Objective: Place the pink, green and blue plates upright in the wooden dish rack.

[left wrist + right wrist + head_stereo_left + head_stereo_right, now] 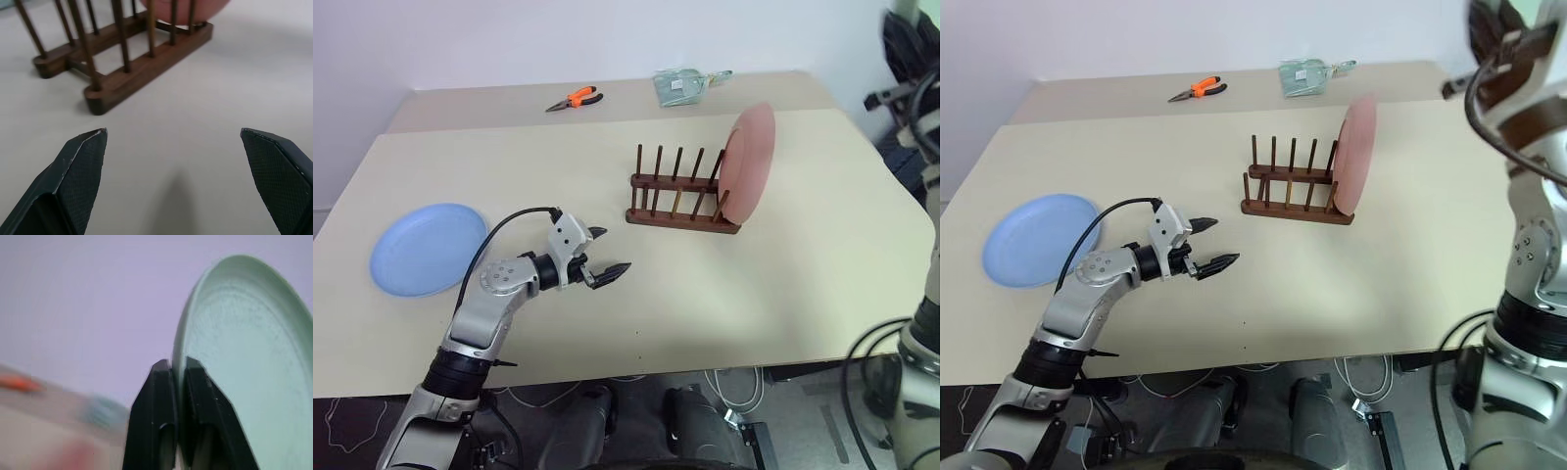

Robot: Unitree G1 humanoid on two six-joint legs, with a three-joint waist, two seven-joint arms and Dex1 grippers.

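The pink plate [747, 162] stands upright at the right end of the wooden dish rack [680, 201] in the middle of the table. Flat on the table at the far left lies the blue plate [429, 248]. My left gripper [614, 250] hovers open and empty over bare table between the blue plate and the rack, pointing toward the rack [122, 73]. In the right wrist view my right gripper [178, 367] is shut on the rim of the green plate [244, 357], which it holds up in the air against the wall behind.
Orange-handled pliers [575, 98] and a greenish packet [680, 86] lie on the far strip of the table. The table's front edge [636, 367] runs just below my left arm, with cables on the floor beneath.
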